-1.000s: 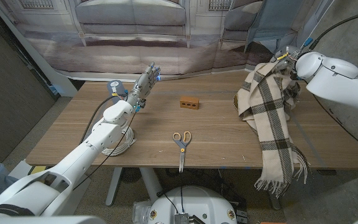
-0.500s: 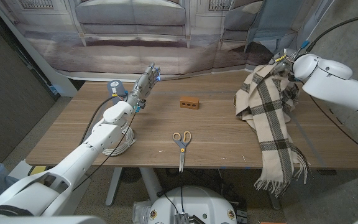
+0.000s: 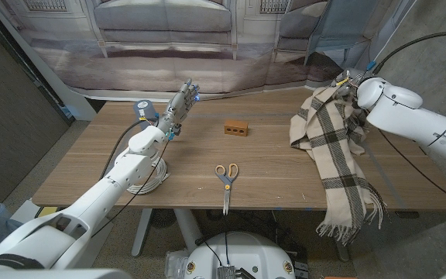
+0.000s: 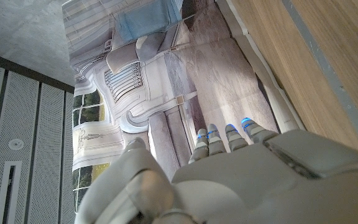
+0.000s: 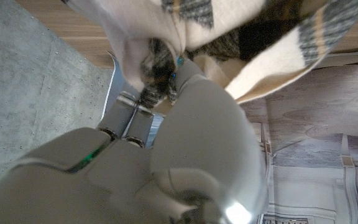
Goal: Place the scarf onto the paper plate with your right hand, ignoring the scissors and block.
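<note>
A cream and dark plaid scarf [image 3: 330,136] hangs at the table's right side, and its fringed end drops past the front edge. My right hand [image 3: 351,83] grips the scarf's top above the table's far right, its fingers buried in the cloth. In the right wrist view the scarf [image 5: 143,28] drapes over my right hand [image 5: 197,118]. The white paper plate [image 3: 152,180] lies at the left, partly under my left forearm. My left hand [image 3: 179,103] is raised over the table's far left with straight fingers and holds nothing. In the left wrist view that hand [image 4: 247,171] is also bare.
Orange-handled scissors [image 3: 225,175] lie near the front edge at the middle. A small brown block [image 3: 237,128] sits in the table's middle, between the scarf and the plate. A printed backdrop hangs behind the table's far edge.
My right hand has carried the scarf's top a little to the left, and the hanging cloth has swung with it. The left arm has not moved.
</note>
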Controlling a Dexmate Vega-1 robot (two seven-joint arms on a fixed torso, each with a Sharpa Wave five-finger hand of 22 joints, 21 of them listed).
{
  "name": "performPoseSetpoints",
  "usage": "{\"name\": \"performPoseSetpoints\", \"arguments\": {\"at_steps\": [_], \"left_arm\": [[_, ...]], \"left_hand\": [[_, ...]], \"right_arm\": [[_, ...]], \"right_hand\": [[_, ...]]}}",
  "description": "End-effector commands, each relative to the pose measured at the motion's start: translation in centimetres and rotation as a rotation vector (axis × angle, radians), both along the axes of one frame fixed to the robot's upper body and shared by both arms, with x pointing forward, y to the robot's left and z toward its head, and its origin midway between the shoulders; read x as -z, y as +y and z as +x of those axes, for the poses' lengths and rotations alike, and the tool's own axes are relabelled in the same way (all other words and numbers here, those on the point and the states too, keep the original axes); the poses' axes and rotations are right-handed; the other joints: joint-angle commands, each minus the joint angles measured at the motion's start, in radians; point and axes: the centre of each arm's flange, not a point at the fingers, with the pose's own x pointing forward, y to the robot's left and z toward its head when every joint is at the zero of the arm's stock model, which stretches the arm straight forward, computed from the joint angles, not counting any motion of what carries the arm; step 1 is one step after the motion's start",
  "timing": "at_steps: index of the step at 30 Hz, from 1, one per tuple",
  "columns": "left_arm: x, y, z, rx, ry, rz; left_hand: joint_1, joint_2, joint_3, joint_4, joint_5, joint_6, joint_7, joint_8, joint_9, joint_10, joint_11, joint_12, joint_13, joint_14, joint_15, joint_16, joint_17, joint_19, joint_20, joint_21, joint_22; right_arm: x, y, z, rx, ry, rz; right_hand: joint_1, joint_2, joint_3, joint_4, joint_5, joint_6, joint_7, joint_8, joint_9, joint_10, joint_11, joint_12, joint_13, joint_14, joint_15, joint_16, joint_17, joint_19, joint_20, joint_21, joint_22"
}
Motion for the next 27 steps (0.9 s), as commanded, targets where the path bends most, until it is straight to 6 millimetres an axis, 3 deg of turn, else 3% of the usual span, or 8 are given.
{"name": "performPoseSetpoints", "arguments": {"at_steps": [1,11,27], "left_arm": [[-0.7,-0.4,-0.3,-0.004,-0.004,0.019],[-0.9,-0.3,-0.8,-0.009,-0.012,0.016],[-0.4,0.4,-1.4,-0.027,-0.007,0.002]], "left_hand": [[0.011,-0.002,-0.003,0.000,0.001,0.002,0.004,0.003,0.002,-0.001,-0.002,0.001,0.004,-0.001,-0.005,0.002,0.003,0.004,-0.042,0.000,0.002],[0.012,-0.002,-0.005,0.000,0.001,0.003,0.003,0.003,0.002,-0.002,-0.001,0.001,0.004,-0.001,-0.005,0.002,0.003,0.003,-0.040,-0.001,0.002],[0.014,0.000,-0.008,0.000,0.001,0.004,0.003,0.004,0.002,-0.002,0.000,0.001,0.004,-0.003,-0.004,0.001,0.003,-0.001,-0.036,-0.004,0.002]], "right_arm": [[1.9,0.1,2.2,-0.009,0.004,0.008],[2.7,1.4,4.7,-0.004,0.029,-0.047],[4.2,2.4,6.3,-0.021,0.065,-0.068]], "right_hand": [[0.033,0.040,0.041,0.034,0.005,0.008,-0.004,-0.001,0.003,0.012,0.005,0.000,0.003,0.140,-0.227,0.006,0.002,0.004,-0.145,0.010,0.001],[0.033,0.043,0.040,0.034,0.005,0.008,-0.004,-0.003,0.002,0.013,0.005,-0.003,0.006,0.142,-0.227,0.006,0.001,0.005,-0.145,0.011,-0.002],[0.032,0.044,0.038,0.035,0.004,0.008,-0.004,-0.004,0.004,0.015,0.004,-0.010,0.008,0.146,-0.227,0.006,0.002,0.007,-0.145,0.015,-0.006]]}}
